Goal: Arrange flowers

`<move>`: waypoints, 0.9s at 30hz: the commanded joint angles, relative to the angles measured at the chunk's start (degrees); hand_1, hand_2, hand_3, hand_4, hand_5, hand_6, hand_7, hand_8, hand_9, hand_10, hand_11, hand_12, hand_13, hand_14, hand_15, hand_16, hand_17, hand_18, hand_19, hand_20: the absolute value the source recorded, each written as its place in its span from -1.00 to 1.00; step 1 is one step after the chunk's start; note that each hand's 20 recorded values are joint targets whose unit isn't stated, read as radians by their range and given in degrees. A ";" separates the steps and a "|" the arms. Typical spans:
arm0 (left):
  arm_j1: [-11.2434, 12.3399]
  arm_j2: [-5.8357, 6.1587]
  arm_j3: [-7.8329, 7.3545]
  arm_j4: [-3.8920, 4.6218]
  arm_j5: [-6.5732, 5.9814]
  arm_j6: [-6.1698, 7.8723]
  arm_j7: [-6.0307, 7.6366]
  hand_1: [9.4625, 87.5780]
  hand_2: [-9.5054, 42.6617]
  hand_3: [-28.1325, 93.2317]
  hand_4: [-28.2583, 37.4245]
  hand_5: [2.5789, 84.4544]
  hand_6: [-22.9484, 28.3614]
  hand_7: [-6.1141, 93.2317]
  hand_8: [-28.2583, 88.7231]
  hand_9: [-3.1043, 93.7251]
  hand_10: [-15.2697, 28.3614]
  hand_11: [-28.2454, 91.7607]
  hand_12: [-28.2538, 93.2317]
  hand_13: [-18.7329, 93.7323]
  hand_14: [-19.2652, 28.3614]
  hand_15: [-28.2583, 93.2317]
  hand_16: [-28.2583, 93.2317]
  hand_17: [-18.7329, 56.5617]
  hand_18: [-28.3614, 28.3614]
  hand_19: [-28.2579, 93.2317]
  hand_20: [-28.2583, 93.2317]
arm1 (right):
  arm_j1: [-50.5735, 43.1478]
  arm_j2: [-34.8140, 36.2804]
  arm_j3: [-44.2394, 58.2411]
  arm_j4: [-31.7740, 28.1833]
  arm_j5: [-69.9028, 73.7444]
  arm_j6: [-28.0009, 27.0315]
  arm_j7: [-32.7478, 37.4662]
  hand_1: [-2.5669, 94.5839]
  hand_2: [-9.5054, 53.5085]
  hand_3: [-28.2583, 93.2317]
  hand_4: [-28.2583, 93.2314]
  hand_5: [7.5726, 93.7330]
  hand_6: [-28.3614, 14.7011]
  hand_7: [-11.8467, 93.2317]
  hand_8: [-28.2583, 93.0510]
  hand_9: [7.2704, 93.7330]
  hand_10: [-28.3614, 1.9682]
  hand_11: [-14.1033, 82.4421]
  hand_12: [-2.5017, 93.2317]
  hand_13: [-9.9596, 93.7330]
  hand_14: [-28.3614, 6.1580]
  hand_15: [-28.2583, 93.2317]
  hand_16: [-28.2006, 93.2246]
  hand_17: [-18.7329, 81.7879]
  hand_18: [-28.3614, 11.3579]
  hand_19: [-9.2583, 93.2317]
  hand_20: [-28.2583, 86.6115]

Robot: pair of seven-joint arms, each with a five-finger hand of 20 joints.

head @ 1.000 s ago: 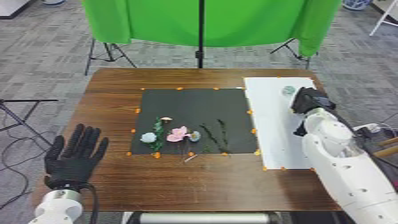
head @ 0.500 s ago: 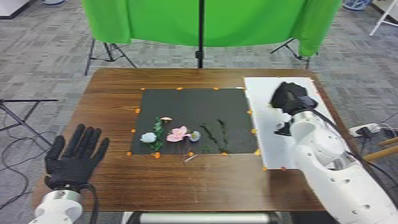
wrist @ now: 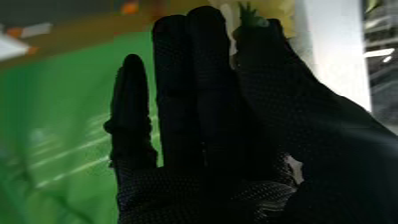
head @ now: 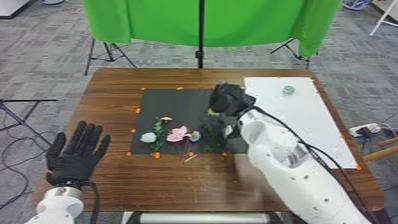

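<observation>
Right hand (head: 233, 101) over the right part of the dark mat (head: 178, 107), a little above the centre of the frame, arm running in from lower right. Wrist view has its straight fingers and thumb brought close, pinching a green sprig (wrist: 252, 18) at the tips. Yellowish patch beside the hand in the head view; cannot tell what it is. Left hand (head: 75, 162) at lower left, palm up, fingers straight and slightly spread.

Flowers lie on the mat, left of and below the right hand: white flower (head: 148, 137) near the mat's lower left corner, green leaves (head: 157, 145) just beside it, small peach flower (head: 165, 119) above those. Pink flower (head: 178, 133) farther right, about mid-frame, with a pale bluish flower (head: 195, 136) next to it. Dark leafy stems (head: 213, 144) below the right hand; too blurred to count.

Pale vase (head: 289, 90) on the white board (head: 306, 120), upper right of the frame, well apart from the flowers. Mat and board both on the brown bench (head: 160, 182). Green cloth (head: 249, 25) behind, top of frame.
</observation>
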 commanded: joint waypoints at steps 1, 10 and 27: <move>0.33 0.36 0.41 0.57 -0.23 0.91 -1.00 -0.56 0.01 0.70 -1.00 0.07 0.21 -0.62 -0.68 -0.10 0.33 -0.16 -0.35 -0.06 0.33 -0.02 -0.61 -0.63 0.46 0.07 -0.29 | -1.07 0.38 -2.80 2.34 -2.61 -0.90 -1.65 0.21 -1.00 0.66 -1.00 0.72 0.46 -0.47 -0.52 0.77 0.22 -0.53 -0.15 0.39 0.20 0.01 0.12 -0.15 -0.47 0.54 0.11; 0.27 -0.13 0.26 0.71 -0.36 0.89 -0.89 -0.56 0.01 0.70 -1.00 0.07 0.21 -0.61 -0.68 -0.10 0.32 -0.16 -0.35 -0.06 0.34 -0.03 -0.61 -0.63 0.46 0.07 -0.29 | -1.29 1.16 -2.34 1.64 -1.03 2.78 2.12 0.21 -1.00 0.67 -1.00 0.64 0.44 -0.44 -0.55 0.74 0.23 -0.44 -0.02 0.34 0.16 0.16 0.14 -0.16 -0.49 0.55 0.13; 0.46 -0.15 0.24 0.65 -0.63 1.26 -0.77 -0.56 0.01 0.70 -1.00 0.08 0.21 -0.61 -0.69 -0.10 0.32 -0.16 -0.35 -0.06 0.34 -0.02 -0.61 -0.63 0.46 0.07 -0.29 | -4.27 3.33 0.64 -4.13 2.47 -0.72 3.75 0.16 -1.00 0.66 -1.00 0.37 0.43 -0.49 -0.74 0.53 0.14 -0.07 0.09 0.23 -0.01 0.42 0.08 -0.21 -0.56 0.59 0.17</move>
